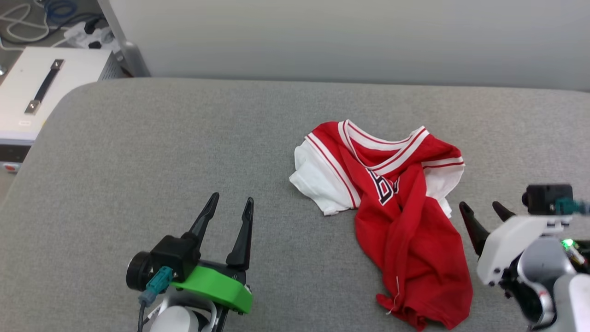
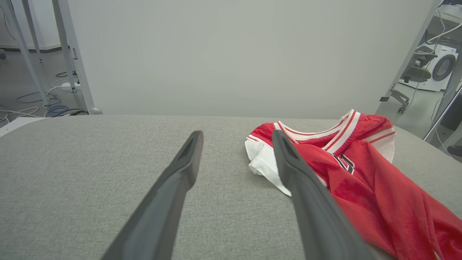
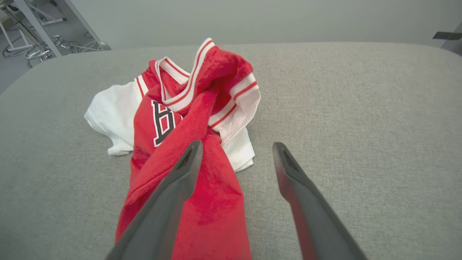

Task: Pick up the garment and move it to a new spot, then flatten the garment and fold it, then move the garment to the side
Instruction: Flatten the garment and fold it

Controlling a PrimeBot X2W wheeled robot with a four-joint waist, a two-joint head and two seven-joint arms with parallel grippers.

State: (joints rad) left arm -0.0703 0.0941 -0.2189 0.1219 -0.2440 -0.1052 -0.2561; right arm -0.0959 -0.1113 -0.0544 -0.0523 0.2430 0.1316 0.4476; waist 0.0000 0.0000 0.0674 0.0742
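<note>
The garment lies crumpled on the grey padded table, right of centre: red body bunched into a twisted strip, white sleeves and striped collar at the far end, part of the black lettering showing. In the left wrist view the garment sits off to the right; in the right wrist view the garment lies ahead and under the left finger. My left gripper stands open at the lower left, well clear of the cloth. At the lower right my right gripper is open beside the garment's right edge, empty.
A white box with a handle stands off the table's left corner, with cables on the floor behind it. A pale wall panel runs along the table's far edge. Bare grey surface spreads left of the garment.
</note>
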